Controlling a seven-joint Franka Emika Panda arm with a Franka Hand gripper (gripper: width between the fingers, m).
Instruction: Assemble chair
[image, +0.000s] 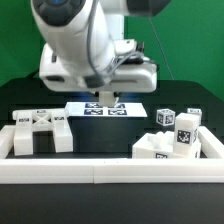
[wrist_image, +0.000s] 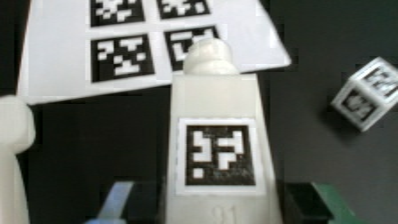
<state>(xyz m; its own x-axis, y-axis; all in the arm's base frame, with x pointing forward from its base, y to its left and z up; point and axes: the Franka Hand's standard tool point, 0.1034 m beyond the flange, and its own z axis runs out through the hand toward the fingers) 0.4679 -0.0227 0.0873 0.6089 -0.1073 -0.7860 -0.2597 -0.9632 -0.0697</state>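
Note:
In the wrist view a long white chair post (wrist_image: 217, 120) with a rounded tip and a square marker tag lies between my jaws. My gripper (wrist_image: 222, 206) is shut on it, one finger on each side. In the exterior view the gripper (image: 103, 96) hangs low over the middle of the table and hides most of the post. A blocky white chair part (image: 40, 128) lies on the exterior view's left. Several tagged chair parts (image: 170, 140) are grouped on the right. One tagged part (wrist_image: 370, 92) lies beside the post, and another rounded white part (wrist_image: 15, 150) lies on its other side.
The marker board (wrist_image: 143, 40) lies just beyond the post's tip and also shows under the gripper, the marker board (image: 103, 109). A long low white border rail (image: 110, 170) runs along the front with short side walls. The table is black.

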